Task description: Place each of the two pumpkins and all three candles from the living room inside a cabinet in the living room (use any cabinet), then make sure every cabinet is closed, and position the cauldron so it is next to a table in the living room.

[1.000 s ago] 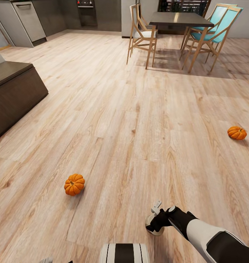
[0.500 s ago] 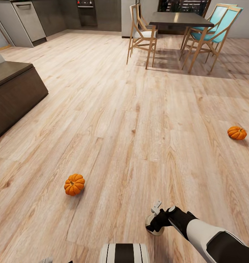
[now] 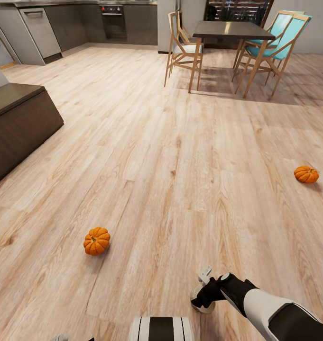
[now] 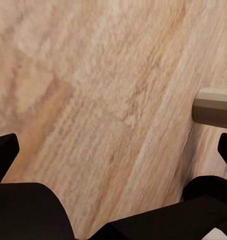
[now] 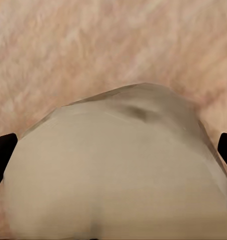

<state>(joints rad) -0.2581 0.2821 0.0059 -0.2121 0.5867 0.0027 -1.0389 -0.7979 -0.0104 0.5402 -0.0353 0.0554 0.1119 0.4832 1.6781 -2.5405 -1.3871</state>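
Two orange pumpkins lie on the wood floor: one (image 3: 96, 240) at the near left, the other (image 3: 306, 174) far to the right. The dark brown cabinet (image 3: 19, 118) stands at the left edge, its front flat and shut. My right gripper (image 3: 204, 290) hangs low near the bottom of the head view, well right of the near pumpkin. It is shut on a pale round candle (image 3: 202, 299). In the right wrist view the candle (image 5: 118, 165) spans the gap between both black fingertips (image 5: 2, 150). My left gripper (image 4: 113, 150) is open over bare floor.
A dark-topped dining table (image 3: 232, 29) with wooden chairs (image 3: 184, 47) stands at the back, kitchen units (image 3: 40, 31) behind on the left. A small pale block (image 4: 213, 107) shows in the left wrist view. Open floor lies between the pumpkins and the cabinet.
The whole head view has shifted slightly, so the camera moved. My right gripper, with the candle in it, has sunk a little toward me. The pumpkins lie where they were.
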